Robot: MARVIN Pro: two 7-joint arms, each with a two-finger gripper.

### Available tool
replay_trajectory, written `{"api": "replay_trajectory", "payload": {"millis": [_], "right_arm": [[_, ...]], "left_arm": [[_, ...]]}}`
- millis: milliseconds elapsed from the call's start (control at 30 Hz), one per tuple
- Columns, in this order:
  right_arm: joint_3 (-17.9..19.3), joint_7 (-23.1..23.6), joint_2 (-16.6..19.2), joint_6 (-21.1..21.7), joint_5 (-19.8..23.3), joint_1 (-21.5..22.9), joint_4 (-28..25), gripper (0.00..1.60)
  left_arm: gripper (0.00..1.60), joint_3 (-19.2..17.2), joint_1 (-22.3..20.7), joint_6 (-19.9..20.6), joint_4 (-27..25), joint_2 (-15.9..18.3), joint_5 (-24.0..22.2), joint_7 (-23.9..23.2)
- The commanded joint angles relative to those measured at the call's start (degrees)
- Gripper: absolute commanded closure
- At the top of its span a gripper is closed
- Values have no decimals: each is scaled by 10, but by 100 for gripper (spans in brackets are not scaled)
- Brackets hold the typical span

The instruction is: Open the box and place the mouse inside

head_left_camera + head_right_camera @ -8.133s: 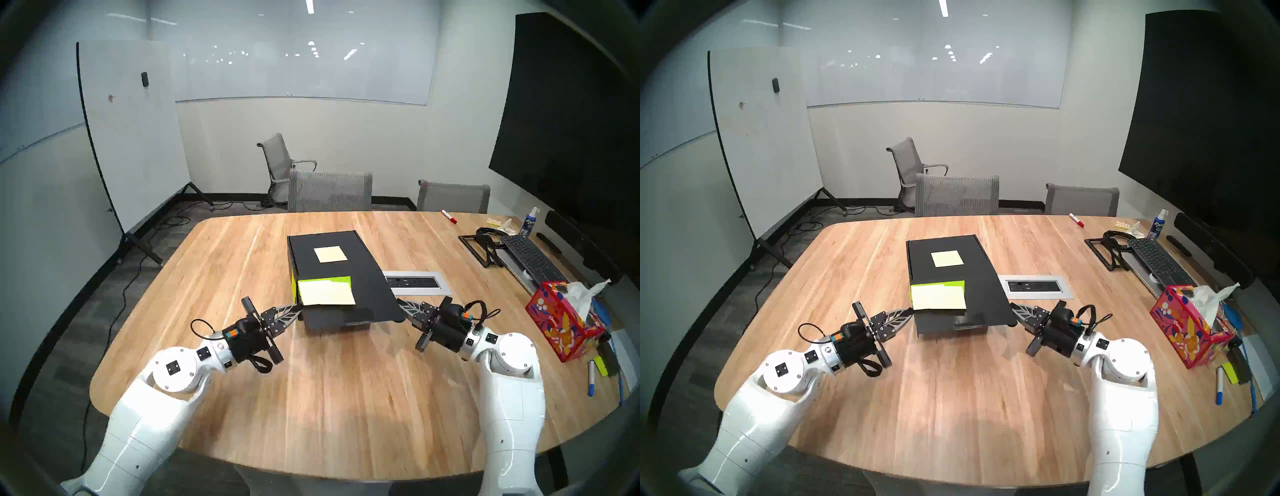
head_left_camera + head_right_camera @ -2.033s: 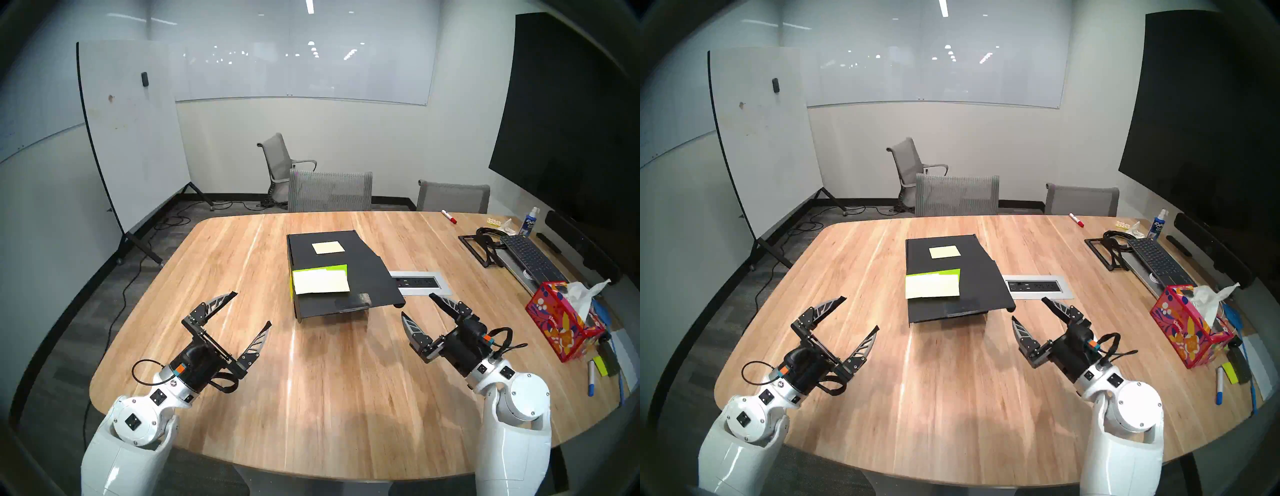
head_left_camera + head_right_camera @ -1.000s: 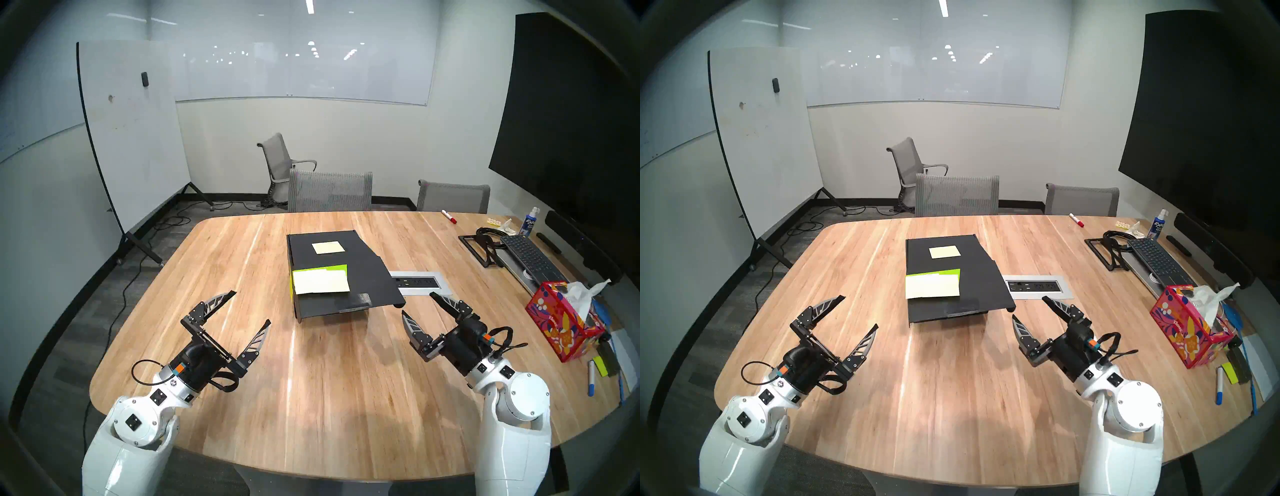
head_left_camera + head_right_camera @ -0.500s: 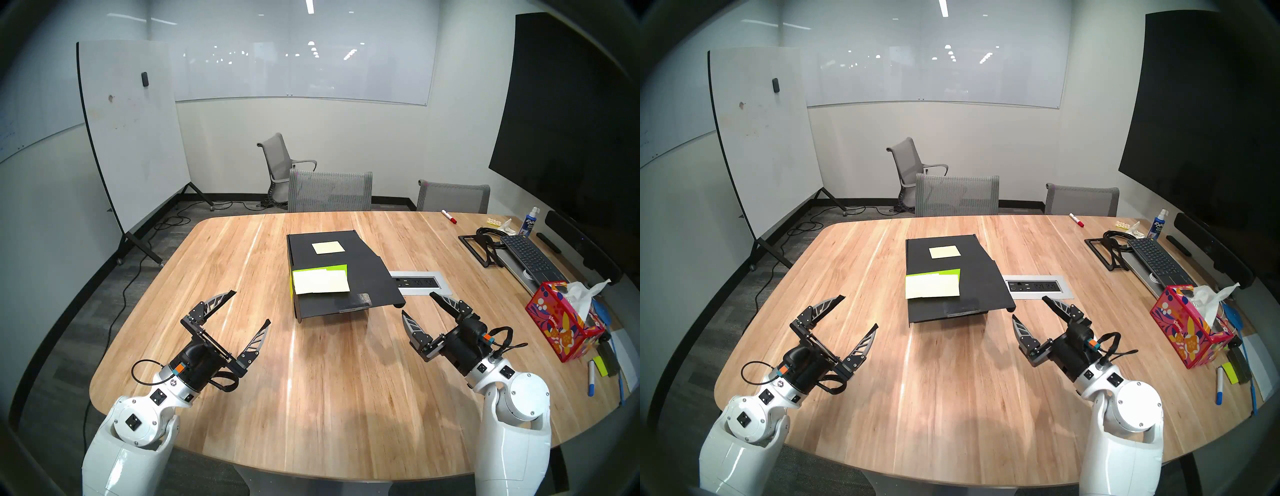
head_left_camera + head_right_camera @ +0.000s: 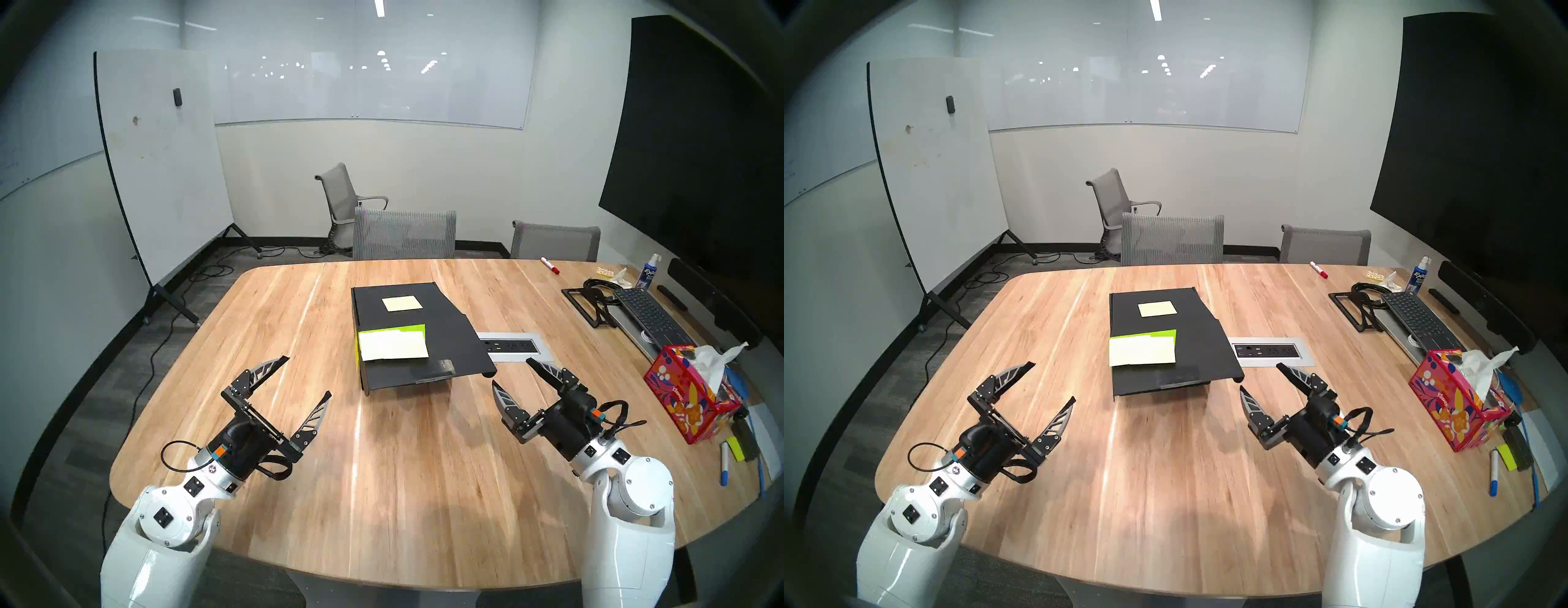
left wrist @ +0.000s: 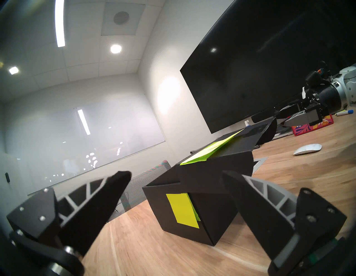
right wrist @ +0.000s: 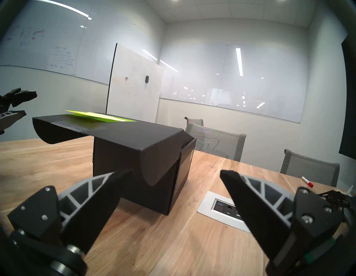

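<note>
The black box point(image 5: 407, 331) point(image 5: 1166, 335) stands mid-table with yellow sticky notes on its lid. The lid lies down over it, and its front part juts out past the front wall. In the left wrist view the box point(image 6: 215, 212) fills the middle, and the white mouse point(image 6: 308, 149) lies on the table beyond it. The mouse does not show in the head views. My left gripper point(image 5: 309, 375) point(image 5: 1054, 381) point(image 6: 174, 173) hangs open and empty, short of the box's front left. My right gripper point(image 5: 511, 372) point(image 5: 1259, 376) point(image 7: 176, 172) hangs open and empty off the front right corner of the box point(image 7: 134, 154).
A power outlet panel point(image 5: 509, 346) is set into the table right of the box. A red floral tissue box point(image 5: 687, 395), markers and a keyboard point(image 5: 649, 318) crowd the right edge. Grey chairs point(image 5: 405, 233) stand at the far side.
Nothing has moved over the last second. Eight seconds ago both grippers were at the lid's front corners. Both have since drawn back toward me and stand open.
</note>
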Motion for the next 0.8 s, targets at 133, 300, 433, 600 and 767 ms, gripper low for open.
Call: {"api": "replay_trajectory", "payload": {"millis": [133,300,433,600,767], "right_arm": [[1,2,1,-1,4,4,-13,0],[1,2,1,-1,4,4,-13,0],[0,11,5,-1,9,1,-14,0],[-3,17,0,0,8,-3,-21,0],[-8,17,-2,0,6,-6,-25,0]], "left_arm": [[0,1,-1,-2,-13,2,0,-2],[0,1,-1,-2,-13,2,0,-2],[0,1,-1,-2,-13,2,0,-2],[0,1,-1,-2,-13,1,0,-2],[0,1,-1,-2,-13,1,0,-2]]}}
